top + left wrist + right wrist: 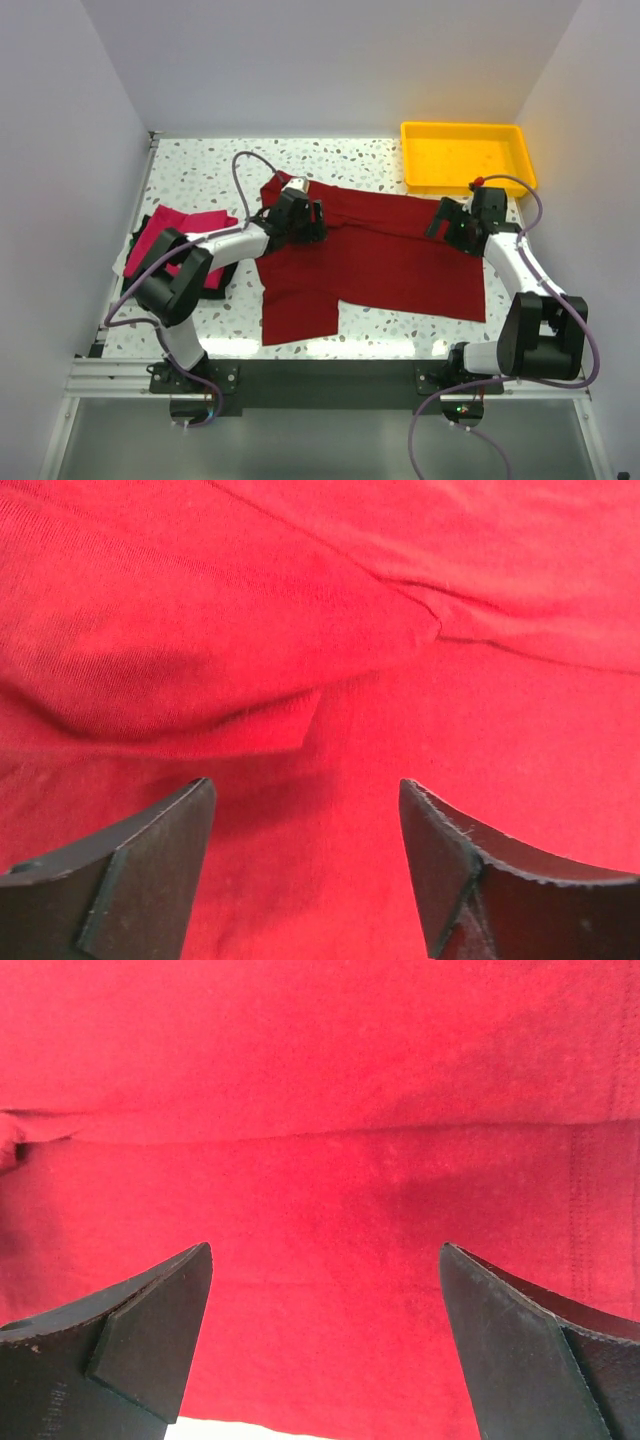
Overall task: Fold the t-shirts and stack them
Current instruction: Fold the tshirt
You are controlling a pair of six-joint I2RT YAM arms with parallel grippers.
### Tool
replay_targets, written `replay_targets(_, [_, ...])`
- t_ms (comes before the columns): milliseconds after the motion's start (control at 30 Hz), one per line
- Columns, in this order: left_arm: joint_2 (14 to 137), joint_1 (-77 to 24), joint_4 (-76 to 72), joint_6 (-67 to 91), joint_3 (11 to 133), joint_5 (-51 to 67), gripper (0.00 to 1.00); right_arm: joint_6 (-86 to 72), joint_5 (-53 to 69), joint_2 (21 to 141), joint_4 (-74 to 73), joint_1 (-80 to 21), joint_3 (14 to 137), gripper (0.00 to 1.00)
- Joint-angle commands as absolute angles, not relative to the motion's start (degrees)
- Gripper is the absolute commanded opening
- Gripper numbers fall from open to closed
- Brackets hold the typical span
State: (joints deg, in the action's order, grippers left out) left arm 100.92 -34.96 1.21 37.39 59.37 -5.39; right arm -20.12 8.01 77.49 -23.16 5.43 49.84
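A dark crimson t-shirt (380, 255) lies partly folded across the middle of the table, one sleeve hanging toward the near edge. My left gripper (312, 222) is open low over its left shoulder; the left wrist view shows a cloth fold (250, 670) just ahead of the fingers (165, 850). My right gripper (440, 222) is open over the shirt's right edge; the right wrist view shows flat crimson cloth (320, 1190) between the fingers (160, 1330). A folded magenta-pink t-shirt (165, 232) rests on a dark one (210, 290) at the left.
A yellow plastic tray (465, 155) stands at the back right. The speckled tabletop (200, 175) ends at side walls left and right. A strip of white table (230, 1430) shows under the shirt's edge in the right wrist view.
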Motion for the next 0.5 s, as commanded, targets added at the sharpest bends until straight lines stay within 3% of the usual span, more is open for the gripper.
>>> replay_targets(0, [103.96,-35.42,-1.94,38.23,63.28,-7.38,0.76,-20.30,9.14,76.46,-23.64,5.36,49.31,0.99])
replay_targets(233, [106.96,-35.86,-4.39,39.55,64.34,-6.77,0.59,-20.21,8.18,76.29,-22.94,5.36,49.22,0.99])
replay_targets(467, [109.60,-36.30,-3.08,40.69,66.27,-11.24,0.48,-20.39,8.35,76.99,-22.06,5.45,48.96,0.99])
